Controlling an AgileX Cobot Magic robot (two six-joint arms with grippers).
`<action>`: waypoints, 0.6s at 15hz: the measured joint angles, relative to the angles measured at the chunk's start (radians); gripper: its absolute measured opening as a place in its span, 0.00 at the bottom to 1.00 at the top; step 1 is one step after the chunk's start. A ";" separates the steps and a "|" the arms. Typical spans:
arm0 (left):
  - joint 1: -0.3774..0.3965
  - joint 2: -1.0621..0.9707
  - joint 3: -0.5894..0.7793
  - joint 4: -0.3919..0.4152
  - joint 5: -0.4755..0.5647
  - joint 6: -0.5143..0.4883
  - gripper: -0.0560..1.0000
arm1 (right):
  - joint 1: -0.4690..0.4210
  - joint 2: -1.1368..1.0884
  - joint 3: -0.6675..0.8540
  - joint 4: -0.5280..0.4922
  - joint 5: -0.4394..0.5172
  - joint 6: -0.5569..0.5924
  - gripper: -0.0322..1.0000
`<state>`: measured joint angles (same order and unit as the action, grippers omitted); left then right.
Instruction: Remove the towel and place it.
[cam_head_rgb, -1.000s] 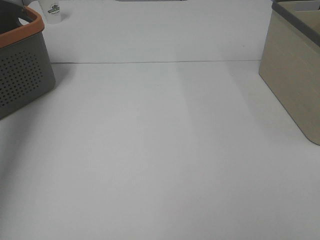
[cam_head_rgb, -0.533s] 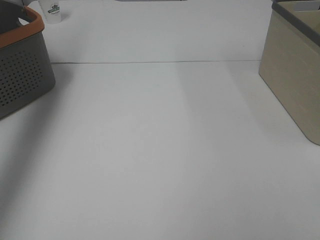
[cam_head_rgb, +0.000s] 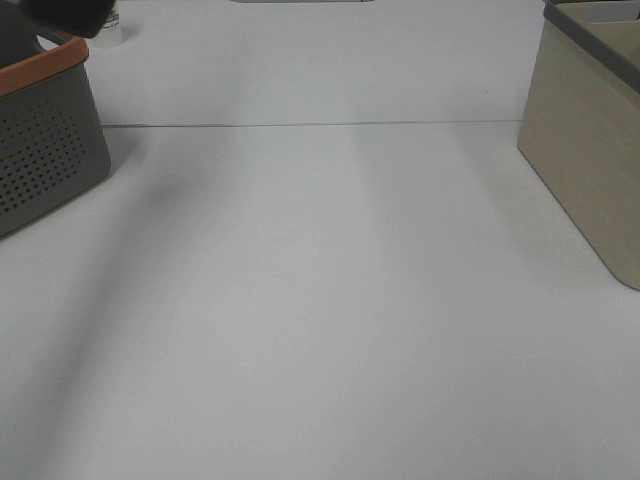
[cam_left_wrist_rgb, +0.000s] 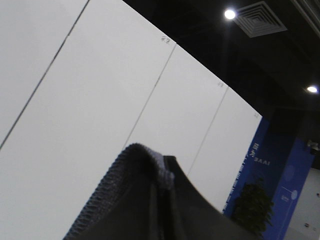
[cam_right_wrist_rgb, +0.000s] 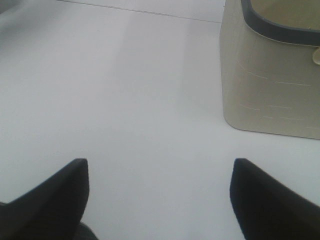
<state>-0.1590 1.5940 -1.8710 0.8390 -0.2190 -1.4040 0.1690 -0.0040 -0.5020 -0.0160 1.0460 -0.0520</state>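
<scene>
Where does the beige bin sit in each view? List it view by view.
Exterior high: beige bin at the right edge, partly cut off.
Left wrist: not in it.
Right wrist: bin ahead of the open claw, dark rim showing.
Shared landmark: the table seam meeting the bin's side.

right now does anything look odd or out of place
Nothing spilled or damaged. One oddity: the left wrist camera faces a wall and ceiling lights, with the dark towel bunched close before it. The grey basket and beige bin stand upright.
</scene>
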 joint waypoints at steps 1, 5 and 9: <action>-0.056 0.019 0.000 0.029 -0.020 -0.038 0.05 | 0.000 0.000 0.000 0.000 0.000 0.000 0.77; -0.123 0.069 0.000 0.336 -0.165 -0.310 0.05 | 0.000 0.000 0.000 0.000 0.000 0.000 0.77; -0.123 0.103 0.000 0.811 -0.442 -0.679 0.05 | 0.000 0.000 0.000 0.000 0.000 0.000 0.77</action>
<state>-0.2820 1.6970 -1.8710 1.6500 -0.6610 -2.0830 0.1690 -0.0040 -0.5020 -0.0160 1.0460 -0.0520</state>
